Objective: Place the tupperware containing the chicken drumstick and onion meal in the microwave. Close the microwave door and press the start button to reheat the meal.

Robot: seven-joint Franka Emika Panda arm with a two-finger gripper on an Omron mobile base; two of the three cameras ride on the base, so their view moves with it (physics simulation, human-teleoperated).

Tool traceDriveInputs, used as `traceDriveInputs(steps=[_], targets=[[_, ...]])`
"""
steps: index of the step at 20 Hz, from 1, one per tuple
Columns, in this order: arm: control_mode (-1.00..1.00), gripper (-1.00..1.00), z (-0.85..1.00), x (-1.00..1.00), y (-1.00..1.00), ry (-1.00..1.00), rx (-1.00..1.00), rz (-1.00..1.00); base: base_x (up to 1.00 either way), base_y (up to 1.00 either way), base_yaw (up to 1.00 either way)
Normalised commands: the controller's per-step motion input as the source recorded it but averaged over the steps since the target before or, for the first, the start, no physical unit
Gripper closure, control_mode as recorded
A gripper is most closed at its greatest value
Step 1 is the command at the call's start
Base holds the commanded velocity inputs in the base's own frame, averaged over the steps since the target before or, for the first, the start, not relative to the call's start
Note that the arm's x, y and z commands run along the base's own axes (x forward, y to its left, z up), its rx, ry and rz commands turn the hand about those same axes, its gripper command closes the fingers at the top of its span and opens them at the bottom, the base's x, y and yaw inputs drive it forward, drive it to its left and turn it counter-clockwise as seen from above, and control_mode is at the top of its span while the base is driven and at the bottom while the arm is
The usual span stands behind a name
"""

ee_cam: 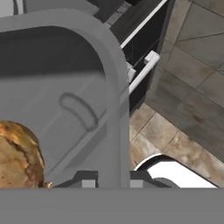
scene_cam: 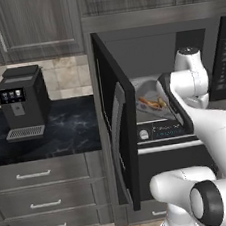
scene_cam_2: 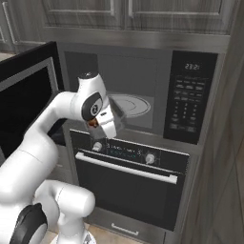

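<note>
end effector (ee_cam: 113, 181) pinching tupperware (ee_cam: 111, 78) rim at microwave (scene_cam_2: 143, 62) mouth; drumstick (scene_cam: 146, 102) + onion (scene_cam: 161, 102) inside.

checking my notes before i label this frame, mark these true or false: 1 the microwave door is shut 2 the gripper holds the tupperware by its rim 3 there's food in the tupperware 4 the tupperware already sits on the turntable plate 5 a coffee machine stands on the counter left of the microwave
1. False. The microwave door stands swung open to the left.
2. True. The gripper is shut on the rim of the tupperware.
3. True. Orange-brown food lies inside it.
4. False. The turntable plate is bare; the tupperware is held in front of the microwave.
5. True. The coffee machine stands on the dark counter.
</note>
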Motion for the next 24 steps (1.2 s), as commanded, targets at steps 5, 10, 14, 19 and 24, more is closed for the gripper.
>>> traceDriveInputs(steps=[5,10,14,19,24], targets=[[-1.00,1.00,-0.01,0.41,-0.13,-0.15,0.02,0.00,0.00,0.00,0.00],[-1.00,1.00,-0.01,0.36,-0.07,-0.17,0.00,0.00,0.00,0.00,0.00],[-1.00,1.00,0.00,0.34,-0.13,-0.02,0.00,0.00,0.00,0.00,0.00],[-1.00,1.00,0.00,0.50,-0.14,0.00,0.00,0.00,0.00,0.00,0.00],[-1.00,1.00,0.00,0.54,-0.05,0.00,0.00,0.00,0.00,0.00,0.00]])
